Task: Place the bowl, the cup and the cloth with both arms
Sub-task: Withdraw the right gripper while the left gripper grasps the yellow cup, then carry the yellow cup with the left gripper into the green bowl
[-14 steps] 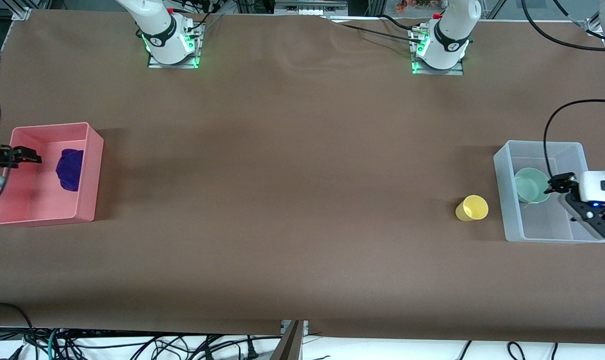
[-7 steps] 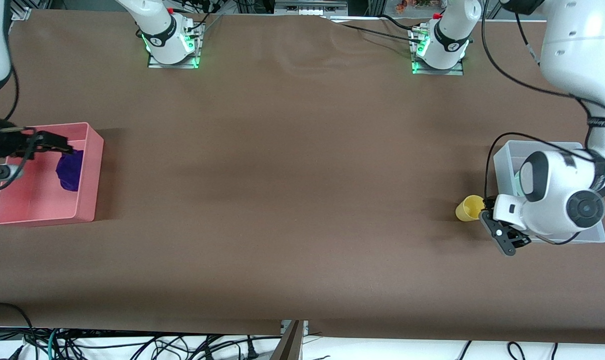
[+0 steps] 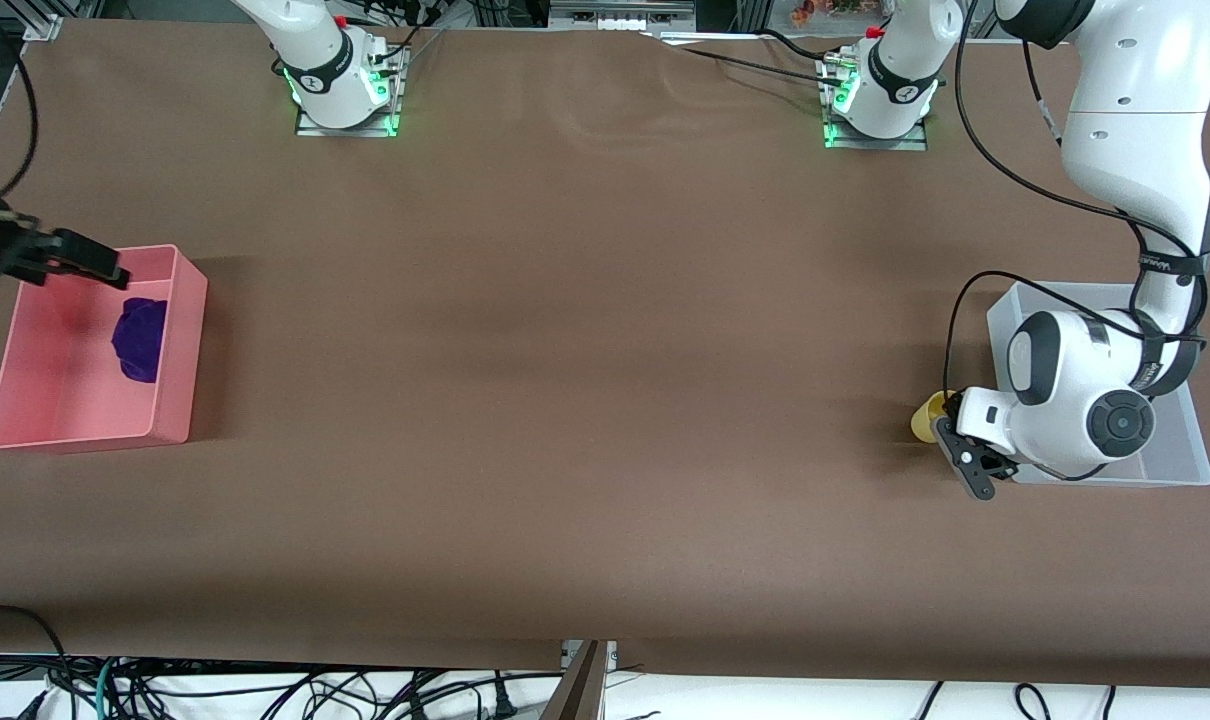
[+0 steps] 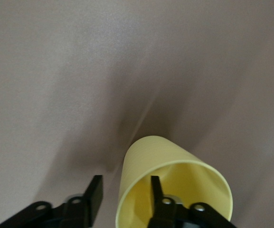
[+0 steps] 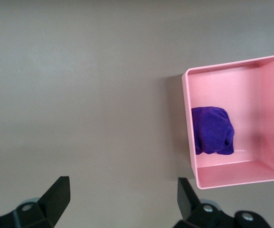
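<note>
The yellow cup (image 3: 925, 422) stands on the table beside the clear bin (image 3: 1001, 312), on the side toward the right arm's end. My left gripper (image 3: 945, 434) is low at the cup and open. In the left wrist view one finger (image 4: 156, 190) is inside the cup (image 4: 155, 152) and the other finger (image 4: 95, 190) is outside, so the jaws straddle its wall. The green bowl is hidden under the left arm's wrist. The purple cloth (image 3: 140, 338) lies in the pink bin (image 3: 180, 345). My right gripper (image 3: 113, 272) is open and empty, up over the bin's farther edge.
The right wrist view shows the pink bin (image 5: 189, 142) with the cloth (image 5: 212, 130) in it and bare brown table beside it. The left arm's bulky wrist (image 3: 1075, 400) covers much of the clear bin. The arm bases stand along the table's farther edge.
The left arm swung from over the clear bin to the cup and brought its open fingers around the cup's wall. The right gripper rose out of the pink bin toward its farther edge.
</note>
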You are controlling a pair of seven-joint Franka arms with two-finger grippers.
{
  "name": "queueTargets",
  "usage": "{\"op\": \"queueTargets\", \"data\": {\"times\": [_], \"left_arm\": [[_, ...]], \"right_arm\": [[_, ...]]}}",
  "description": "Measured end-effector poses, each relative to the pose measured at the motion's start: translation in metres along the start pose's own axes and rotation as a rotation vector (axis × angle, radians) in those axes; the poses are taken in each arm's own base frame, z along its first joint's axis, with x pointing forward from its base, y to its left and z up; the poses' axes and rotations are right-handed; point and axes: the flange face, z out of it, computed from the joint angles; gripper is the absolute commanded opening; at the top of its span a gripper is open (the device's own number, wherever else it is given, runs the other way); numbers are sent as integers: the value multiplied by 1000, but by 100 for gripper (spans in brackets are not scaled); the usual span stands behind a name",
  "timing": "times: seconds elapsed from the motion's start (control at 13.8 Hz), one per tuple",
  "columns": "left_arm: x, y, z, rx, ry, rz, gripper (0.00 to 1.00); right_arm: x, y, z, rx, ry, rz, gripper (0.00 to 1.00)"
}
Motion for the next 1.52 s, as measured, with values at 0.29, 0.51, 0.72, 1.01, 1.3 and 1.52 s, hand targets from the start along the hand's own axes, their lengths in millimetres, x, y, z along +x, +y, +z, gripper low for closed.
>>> {"op": "queueTargets", "data": {"times": [0.29,0.51,0.72,1.01,1.3,1.52], "left_arm": [[1,-3,-16,30,14,24,0],[-3,-2,-72,43,16,25,0],[-24,-1,-149,-3,-15,5,0],[-102,-27,-172,0,-99,-21,0],[-173,-55,-110,-18,-125,-13,0],[-196,-55,-49,-21,-107,-18,26]], "right_arm": [[-14,3,-6,-68,-51,-22,100],[-20,4,-1,-70,-112,-92,100],[-23,1,1,-68,-135,-102,100],[-19,-2,1,-71,-140,-110,100],[-13,-2,0,-74,-139,-117,100],[-12,-3,1,-74,-140,-120,100]]}}
